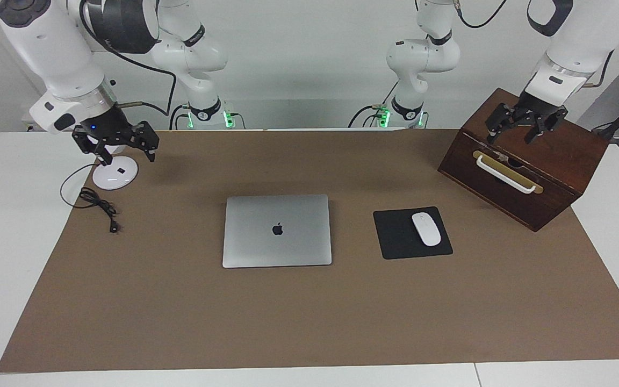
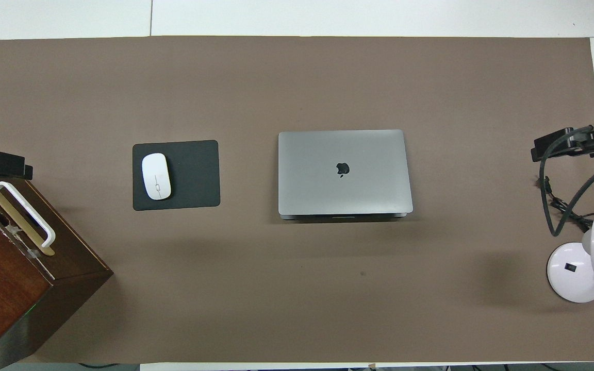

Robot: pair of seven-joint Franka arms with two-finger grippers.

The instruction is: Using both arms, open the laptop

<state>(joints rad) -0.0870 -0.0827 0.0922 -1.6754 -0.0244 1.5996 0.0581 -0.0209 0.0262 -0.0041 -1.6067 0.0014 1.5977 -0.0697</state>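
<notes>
**At mid-bench: laptop shut, both hands raised and released**

At the middle of the brown mat on the bench, the laptop lies flat with its lid closed, logo upward. Beside it, toward the left arm's end, a white mouse rests on a black mouse pad. The left hand hangs over the wooden box, fingers spread and holding nothing. The right hand hangs near the white lamp base, fingers likewise apart and unladen.
</notes>
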